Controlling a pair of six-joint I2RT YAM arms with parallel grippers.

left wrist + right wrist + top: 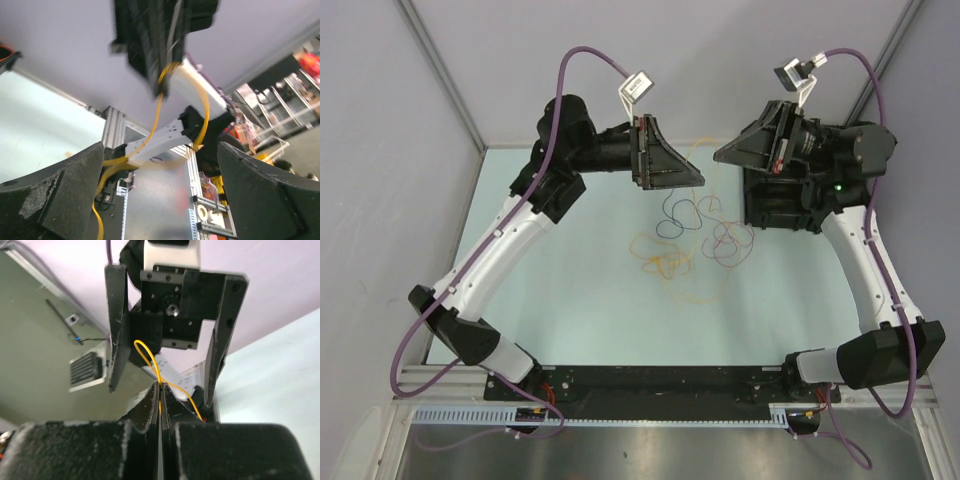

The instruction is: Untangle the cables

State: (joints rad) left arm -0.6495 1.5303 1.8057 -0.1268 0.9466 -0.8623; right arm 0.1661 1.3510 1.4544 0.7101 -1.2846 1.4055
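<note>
We record the right hand (pixel 160 395) as clenched, its fingers pinching a thin yellow curly wire (pixel 156 367) held up above the worktop. We record the left hand (pixel 160 150) as released, fingers spread wide, facing the right hand; the yellow wire loops in front of it, ungripped. On the pale green worktop (pixel 570 300) between the arms we list a loose tangle: dark blue loop (pixel 678 215), purple loops (pixel 732 240), orange curls (pixel 665 262).
</note>
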